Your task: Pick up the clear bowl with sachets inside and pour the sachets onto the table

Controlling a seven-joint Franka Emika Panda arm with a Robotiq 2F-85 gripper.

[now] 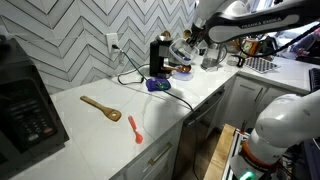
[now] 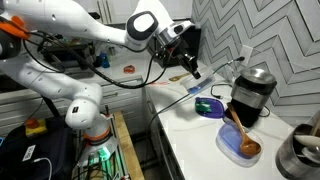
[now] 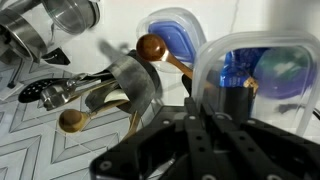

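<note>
- The clear bowl [image 2: 196, 72] is up in the air, tipped, well above the tabletop [image 2: 188, 130]!
- The claw [image 2: 190, 60] looks clamped on its rim.
- Can't make out the sachets, too small.
- Below sits a purple-blue object [image 2: 210, 107], with a black grinder [image 2: 250, 90] just beside it.

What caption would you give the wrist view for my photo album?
Wrist camera: gripper facing a purple-blue dish, a second dish with a wooden spoon behind it, on the white countertop.
</note>
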